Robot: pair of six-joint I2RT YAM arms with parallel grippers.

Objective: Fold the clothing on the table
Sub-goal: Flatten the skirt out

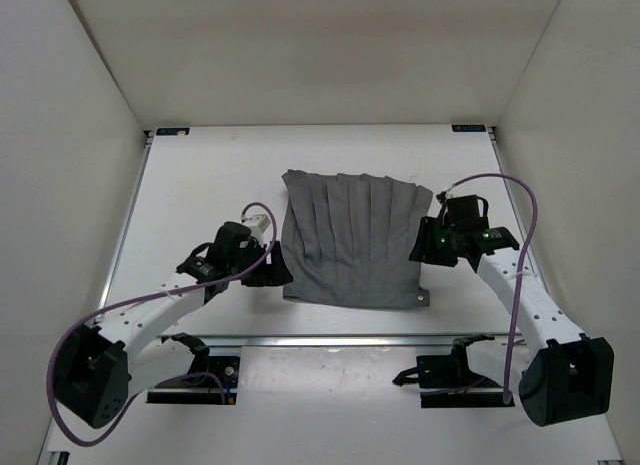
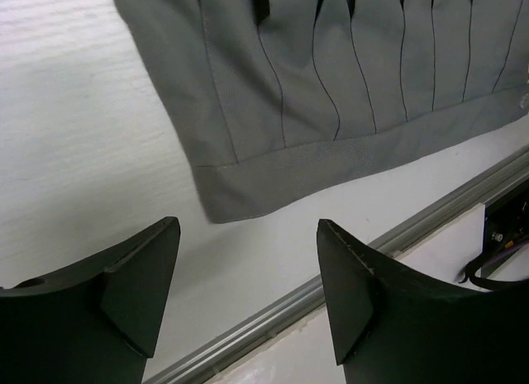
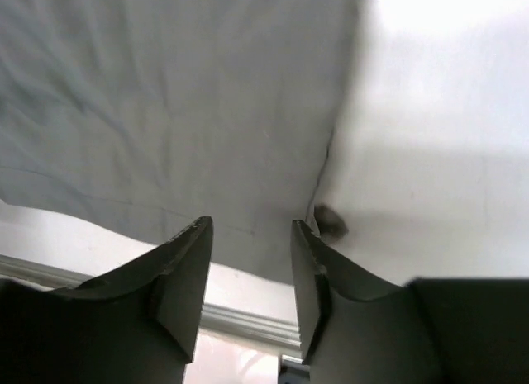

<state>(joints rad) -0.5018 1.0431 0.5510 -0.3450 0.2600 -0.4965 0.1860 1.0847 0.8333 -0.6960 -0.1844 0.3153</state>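
Grey pleated clothing [image 1: 355,240], spread flat and unfolded on the white table [image 1: 200,180], just toward 3 o'clock of its middle. Shows lengthwise pleats running 12 to 6 o'clock, a plain band along the 6 o'clock hem, and a small silvery button [image 1: 421,298] at the 5 o'clock corner.

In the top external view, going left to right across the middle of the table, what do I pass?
left gripper → clothing → right gripper
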